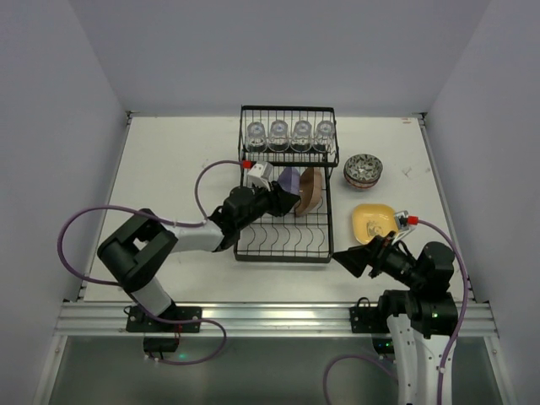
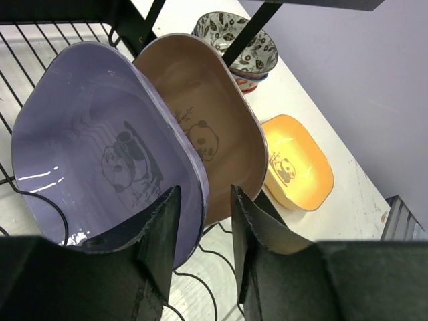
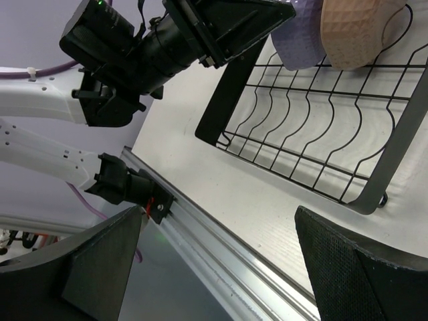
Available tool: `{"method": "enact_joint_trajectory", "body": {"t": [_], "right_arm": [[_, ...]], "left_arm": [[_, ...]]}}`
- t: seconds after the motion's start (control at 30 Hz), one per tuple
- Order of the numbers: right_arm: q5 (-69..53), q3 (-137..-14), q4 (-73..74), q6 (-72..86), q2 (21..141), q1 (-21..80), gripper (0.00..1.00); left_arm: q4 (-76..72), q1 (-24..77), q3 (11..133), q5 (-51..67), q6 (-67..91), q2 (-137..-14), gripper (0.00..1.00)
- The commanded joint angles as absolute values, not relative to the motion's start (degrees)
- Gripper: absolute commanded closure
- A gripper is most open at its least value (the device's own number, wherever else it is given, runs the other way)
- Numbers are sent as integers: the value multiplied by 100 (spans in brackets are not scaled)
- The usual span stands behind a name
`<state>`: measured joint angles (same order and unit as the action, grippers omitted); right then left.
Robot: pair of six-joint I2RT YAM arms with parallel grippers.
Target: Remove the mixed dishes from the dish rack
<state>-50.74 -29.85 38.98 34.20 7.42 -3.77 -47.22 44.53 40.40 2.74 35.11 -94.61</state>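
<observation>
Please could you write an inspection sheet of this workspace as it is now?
Surface: white table, metal rail along near edge.
Job's things: dish rack holds four glasses on top shelf, purple plate and brown plate in lower slots; yellow plate and stacked bowls on table right of it.
Clutter: nothing seen.
Grippers: left gripper partly open, closing, astride purple plate's rim; right gripper open, empty.
Cables: purple cables loop at both sides.
Surroundings: pale walls on three sides.
</observation>
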Motion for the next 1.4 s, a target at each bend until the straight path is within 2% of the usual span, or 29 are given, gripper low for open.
{"method": "enact_joint_trajectory", "body": {"t": [0.0,0.47,0.6,1.1,1.37], "right_arm": [[-5265,-3050,3894,3393,738,-387,2],[-5203,-3102,4060,3296,791,-378,3],[-5177,-3138,4087,3270,817,-369,3],[-5098,-3191,4201,3155,861,-352,3],[-5106,-3146,4184,3147,817,-343,3]], "left_arm": [[-5334,4430,4025,324,3349,-9658,62],[-5923,4359,3867,641,3524,-9905,88],[-6169,4307,3832,791,3638,-9975,100],[-7741,4236,3761,1643,3972,-10590,100],[-8051,4236,3788,1749,4096,-10644,100]]}}
